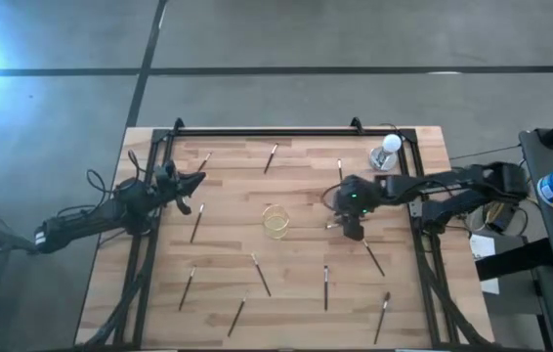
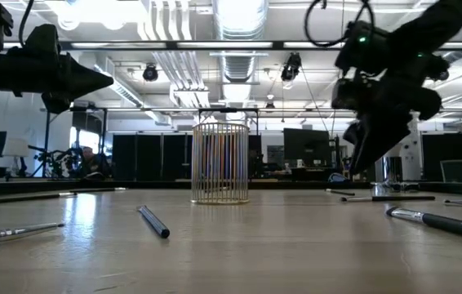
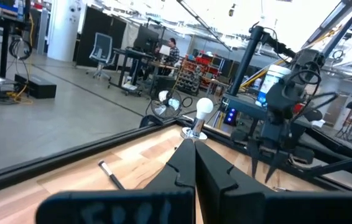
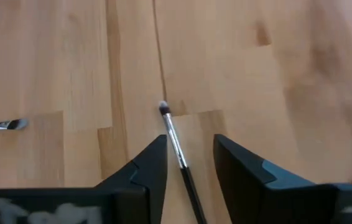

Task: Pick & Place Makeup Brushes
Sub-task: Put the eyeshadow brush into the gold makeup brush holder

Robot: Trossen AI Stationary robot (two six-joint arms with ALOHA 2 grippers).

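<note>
Several thin dark makeup brushes lie flat and scattered on the wooden table (image 1: pixel 228 244), for instance one brush (image 1: pixel 260 276) near the middle and another (image 1: pixel 196 223) at the left. My right gripper (image 1: pixel 352 227) hangs right of the table's middle, pointing down, open, above the table as the low view (image 2: pixel 362 157) shows. In the right wrist view a brush (image 4: pixel 175 140) lies on the wood between its two fingers (image 4: pixel 151 162), pale tip away from the wrist. My left gripper (image 1: pixel 196 184) waits shut above the table's left side; it also shows in the left wrist view (image 3: pixel 193 146).
A gold wire cup (image 1: pixel 276 221) stands upright at the table's middle, also in the low view (image 2: pixel 220 163). A white round-topped object (image 1: pixel 389 147) stands at the far right corner. A black frame rail (image 1: pixel 276 131) runs along the far edge. More brushes (image 1: pixel 325 286) lie near the near edge.
</note>
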